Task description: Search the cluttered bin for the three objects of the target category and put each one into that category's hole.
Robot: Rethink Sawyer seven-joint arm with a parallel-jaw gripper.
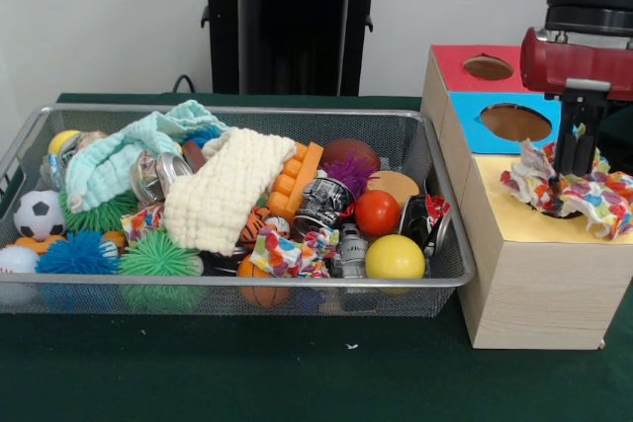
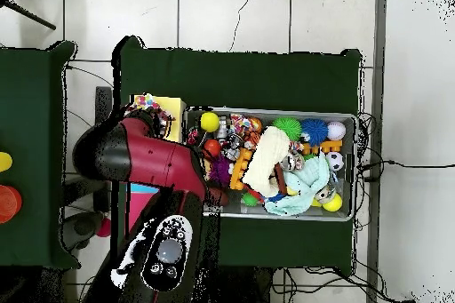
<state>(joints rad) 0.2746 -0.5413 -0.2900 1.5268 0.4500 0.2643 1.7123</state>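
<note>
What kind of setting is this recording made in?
Most likely a robotics lab test bench: a green-covered table on a tiled floor, a wire bin of mixed toys, and a wooden sorting box with coloured holes under the arm.

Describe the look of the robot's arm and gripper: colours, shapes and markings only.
The arm is a thick rounded tube, glossy red with black sections. Seen from above, one black link carries a grey oval panel of round buttons. In the front view a black cylinder tops a red rounded housing with a grey plate. Below it hangs the narrow black gripper.
</note>
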